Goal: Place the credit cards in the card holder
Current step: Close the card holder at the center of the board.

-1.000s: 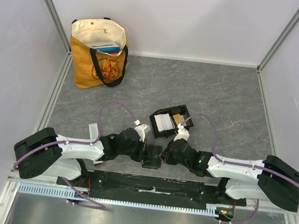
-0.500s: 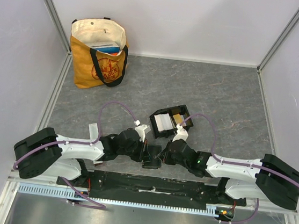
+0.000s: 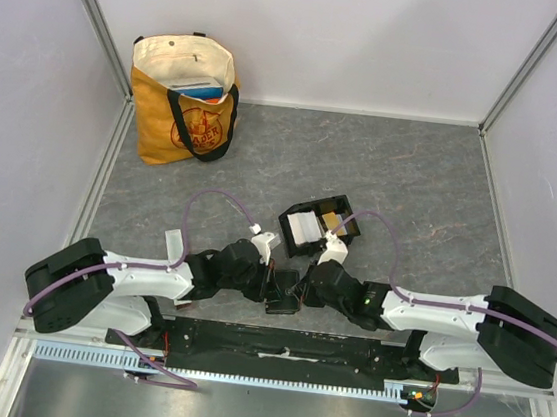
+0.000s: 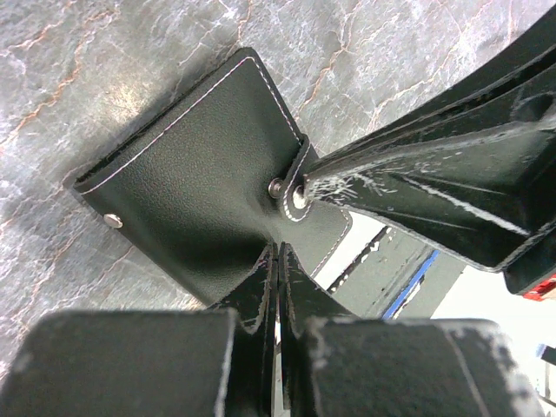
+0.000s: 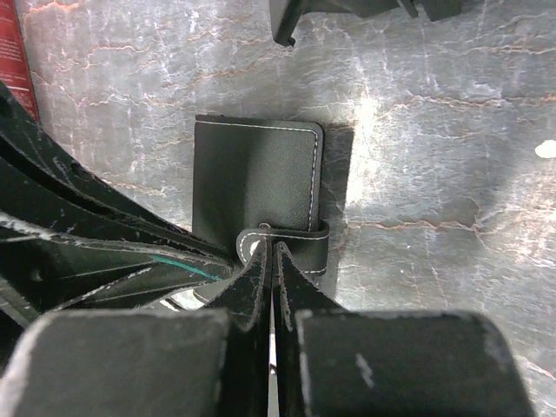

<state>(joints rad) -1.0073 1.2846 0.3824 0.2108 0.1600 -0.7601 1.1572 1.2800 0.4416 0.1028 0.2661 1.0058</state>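
1. Tote (image 3: 181, 107) – it stands in the far left corner, well apart from your work. Its red print is too small to read.
2. Wallet (image 4: 200, 191): your left gripper (image 4: 278, 261) is pinched tight on its near edge, likely to pin it.
3. Holder (image 3: 287, 220), just beyond the wallet, has a pale card (image 3: 303, 229) and a gold card (image 3: 331, 220) inside.
4. Strap (image 5: 304, 239) – your right gripper (image 5: 272, 252) is clamped on it, probably to unsnap it. No lettering shows.

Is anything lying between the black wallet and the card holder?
Nothing visible lies on the table between the wallet and the card holder; only the right arm's wrist hangs over that gap. The left gripper and right gripper, both shut, are at the wallet.
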